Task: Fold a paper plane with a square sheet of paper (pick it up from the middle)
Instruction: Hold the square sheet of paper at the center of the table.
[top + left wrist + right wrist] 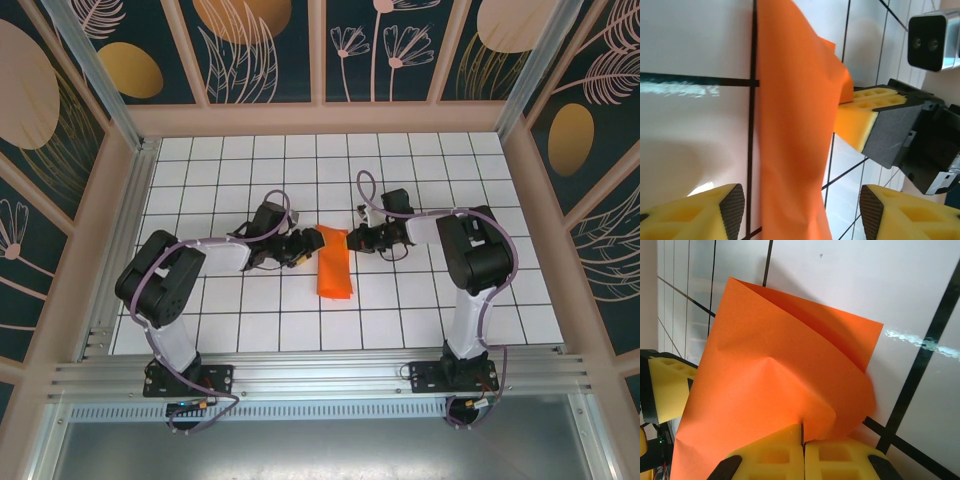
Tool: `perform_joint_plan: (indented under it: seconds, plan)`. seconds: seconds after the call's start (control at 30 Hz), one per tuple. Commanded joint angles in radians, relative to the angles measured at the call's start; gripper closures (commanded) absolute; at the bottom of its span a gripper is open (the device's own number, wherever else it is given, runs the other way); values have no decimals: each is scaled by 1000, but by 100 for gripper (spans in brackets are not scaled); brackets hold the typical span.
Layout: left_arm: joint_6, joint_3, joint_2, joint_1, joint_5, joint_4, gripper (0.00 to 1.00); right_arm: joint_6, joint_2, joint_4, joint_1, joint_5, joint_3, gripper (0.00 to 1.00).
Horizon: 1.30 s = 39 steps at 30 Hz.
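Sheet (335, 265) of orange paper, folded narrow, lies on the white gridded table (250, 330), floral wall panels (260, 40) around. I see right gripper (802, 440) clenched on its far end; left gripper (800, 210) released, pads either side of it.

White tabletop (250, 330) with black grid lines, dark floral wall panels (380, 50), pale wooden frame (320, 118), aluminium rail (320, 375)

Orange square sheet of paper (335, 265): folded narrow strip, lying on table (250, 320), far corner curled.
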Motion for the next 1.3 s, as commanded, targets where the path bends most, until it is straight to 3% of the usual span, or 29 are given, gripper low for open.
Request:
perform_joint_plan:
  seconds: [0.0,0.47,0.7,1.03,1.27]
  plan:
    - [-34,27,47,5,34,84,39,-24,17,-19,-5,-25,23,94]
    - [76,20,77,6,24,-21,65,-14,18,-28,-7,-24,34,93]
    - [138,51,97,2,-14,-113,69,-9,23,-31,-9,-19,36,92]
    - [127,43,99,1,10,-74,69,-4,29,-33,-12,-18,38,92]
    - [200,97,117,-17,-80,-215,73,15,20,-37,-12,-23,40,87]
